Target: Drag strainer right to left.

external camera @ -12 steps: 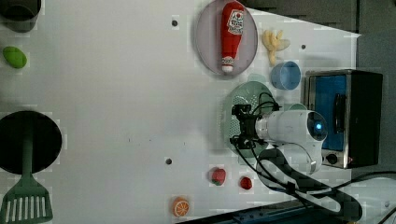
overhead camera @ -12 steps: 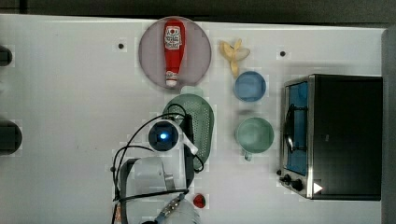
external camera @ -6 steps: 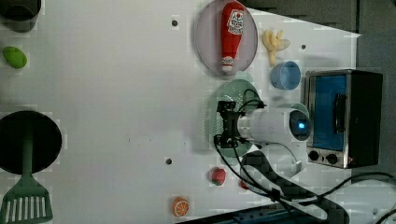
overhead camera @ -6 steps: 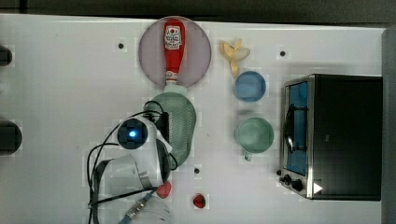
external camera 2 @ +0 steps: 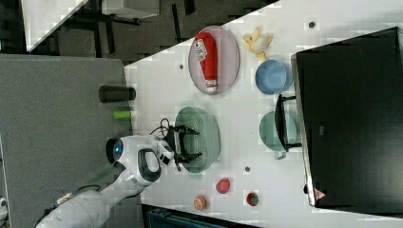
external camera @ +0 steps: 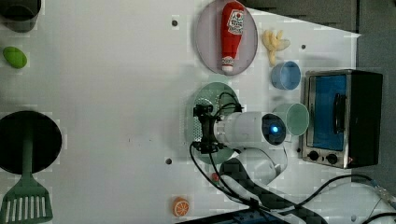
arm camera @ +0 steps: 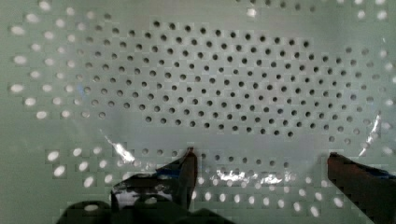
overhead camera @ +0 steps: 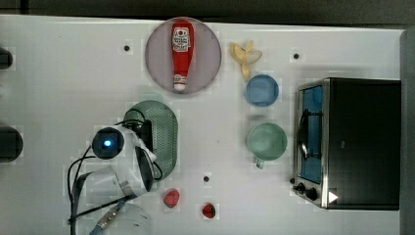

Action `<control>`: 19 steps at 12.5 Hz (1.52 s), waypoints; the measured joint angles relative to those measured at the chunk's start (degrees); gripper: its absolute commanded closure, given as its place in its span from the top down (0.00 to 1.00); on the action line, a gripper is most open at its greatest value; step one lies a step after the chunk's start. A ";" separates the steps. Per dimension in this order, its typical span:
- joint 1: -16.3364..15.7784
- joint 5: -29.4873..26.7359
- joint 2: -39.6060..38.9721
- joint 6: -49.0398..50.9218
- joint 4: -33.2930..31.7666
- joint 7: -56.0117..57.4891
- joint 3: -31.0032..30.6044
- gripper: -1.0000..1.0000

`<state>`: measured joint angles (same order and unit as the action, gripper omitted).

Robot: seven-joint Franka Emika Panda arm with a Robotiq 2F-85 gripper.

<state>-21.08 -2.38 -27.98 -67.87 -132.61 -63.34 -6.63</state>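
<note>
The strainer (overhead camera: 166,132) is a pale mint-green oval dotted with holes, lying below the plate in the top view. It also shows in the left view (external camera: 212,93) and the right view (external camera 2: 206,133). My gripper (overhead camera: 147,136) reaches down inside it, near the rim on the top view's left. In the right view the gripper (external camera 2: 187,143) has its black fingers spread over the bowl. The wrist view looks straight onto the perforated floor (arm camera: 224,84), and the gripper (arm camera: 261,158) is open, its two fingertips (arm camera: 189,161) wide apart just above the holes.
A ketchup bottle (overhead camera: 181,54) lies on a round plate (overhead camera: 208,61) behind the strainer. A banana (overhead camera: 246,56), blue bowl (overhead camera: 262,90), mint mug (overhead camera: 266,141) and toaster oven (overhead camera: 352,142) stand to the top view's right. Two red fruits (overhead camera: 171,198) lie near the front edge.
The arm and the strainer have slid together toward the top view's left, away from the mint mug. The other objects have stayed put.
</note>
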 measured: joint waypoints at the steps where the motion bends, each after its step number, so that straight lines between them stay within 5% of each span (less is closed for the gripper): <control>1: -0.70 -0.76 -0.76 0.62 1.34 0.00 -0.38 1.00; 10: -10.76 -7.45 -4.11 3.58 12.09 -6.04 1.30 1.00; 19: -15.15 -8.19 -7.72 4.59 16.23 -7.22 1.46 1.00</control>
<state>-36.23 -10.57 -35.70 -63.28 -116.38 -70.56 -5.17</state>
